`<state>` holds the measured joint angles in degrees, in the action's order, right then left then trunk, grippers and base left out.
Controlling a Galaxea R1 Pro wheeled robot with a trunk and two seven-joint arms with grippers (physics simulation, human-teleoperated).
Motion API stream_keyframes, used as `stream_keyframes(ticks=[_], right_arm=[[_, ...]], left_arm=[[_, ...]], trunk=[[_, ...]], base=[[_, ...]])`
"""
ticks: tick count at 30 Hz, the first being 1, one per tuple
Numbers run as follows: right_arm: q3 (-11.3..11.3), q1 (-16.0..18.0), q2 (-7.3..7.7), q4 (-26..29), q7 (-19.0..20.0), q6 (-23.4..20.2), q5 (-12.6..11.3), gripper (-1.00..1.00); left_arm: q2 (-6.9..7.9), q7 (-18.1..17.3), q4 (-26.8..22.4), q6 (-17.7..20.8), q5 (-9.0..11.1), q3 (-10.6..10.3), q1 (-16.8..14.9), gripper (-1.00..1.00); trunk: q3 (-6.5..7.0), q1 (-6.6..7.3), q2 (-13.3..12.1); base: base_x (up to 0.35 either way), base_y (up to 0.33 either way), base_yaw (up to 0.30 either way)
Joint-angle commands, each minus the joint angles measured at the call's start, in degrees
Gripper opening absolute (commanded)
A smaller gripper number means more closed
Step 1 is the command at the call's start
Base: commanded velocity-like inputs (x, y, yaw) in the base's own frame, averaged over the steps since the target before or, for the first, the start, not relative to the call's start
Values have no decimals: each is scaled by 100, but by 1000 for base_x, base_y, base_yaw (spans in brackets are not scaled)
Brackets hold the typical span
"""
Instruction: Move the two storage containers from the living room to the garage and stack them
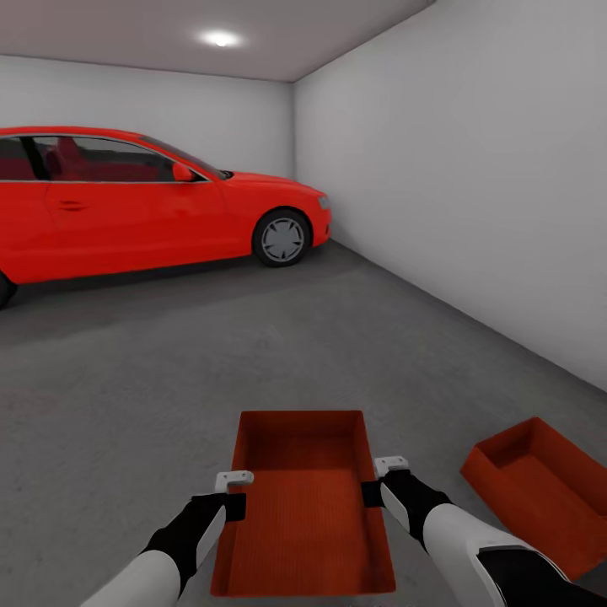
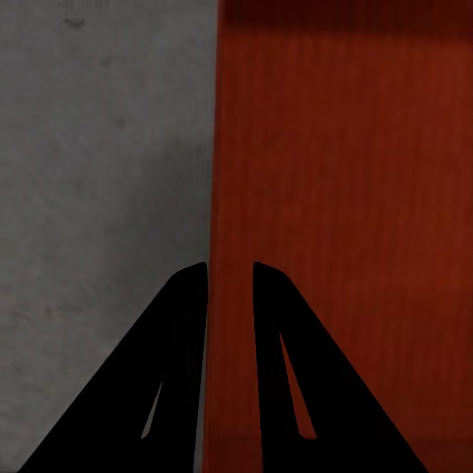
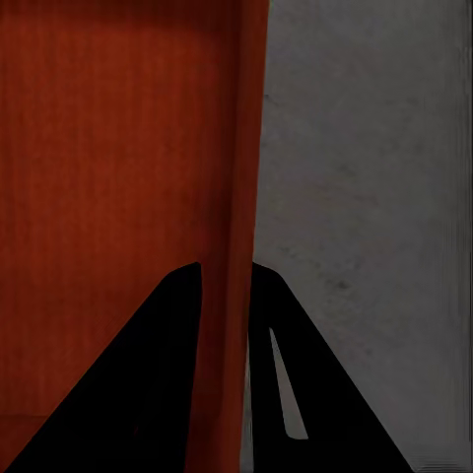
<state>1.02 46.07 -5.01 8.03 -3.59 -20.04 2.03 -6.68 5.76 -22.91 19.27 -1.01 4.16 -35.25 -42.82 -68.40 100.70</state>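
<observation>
Red-orange plastic bin (image 1: pixel 305 497), open-topped and shallow, hangs between my two grippers over the dark grey concrete floor (image 1: pixel 169 379) of the garage. My left gripper (image 1: pixel 233 482) is clamped on the bin's left long wall: in the left wrist view (image 2: pixel 231 281) one black finger sits outside the wall and the other inside, pinching the thin edge. My right gripper (image 1: pixel 390 466) grips the opposite long wall the same way; in the right wrist view (image 3: pixel 226 281) the wall runs between the two fingers, with the ribbed bin interior on one side and speckled concrete on the other. Whether the bin's underside touches the floor, I cannot tell.

Second storage container (image 1: pixel 539 493), same colour and shape, lies on the floor to my right, near the white side wall (image 1: pixel 472 185). It is turned at an angle to the held bin and stands apart from it, not stacked. Its near part is partly hidden by my right forearm.

Farther off, a red car (image 1: pixel 152 202) is parked ahead and to the left, nose toward the right-hand wall. A round ceiling light (image 1: pixel 221 38) glows above it.
</observation>
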Motion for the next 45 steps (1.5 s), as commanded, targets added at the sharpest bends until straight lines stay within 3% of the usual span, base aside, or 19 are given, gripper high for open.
stream_keyframes(ticks=[1,21,45], right_arm=[[331,7,0,25,25,-26,-115,-100],[329,7,0,27,25,-26,-115,-100],[329,7,0,26,25,-26,-115,-100]], left_arm=[[71,-36,6,85,162,-99,3,-100],[71,-40,6,85,164,-104,6,-100],[71,-40,6,85,163,-115,9,-100]], trunk=[[-5,1,3],[-5,1,3],[-5,1,3]], base=[[0,0,-260],[2,6,-252],[149,242,-18]])
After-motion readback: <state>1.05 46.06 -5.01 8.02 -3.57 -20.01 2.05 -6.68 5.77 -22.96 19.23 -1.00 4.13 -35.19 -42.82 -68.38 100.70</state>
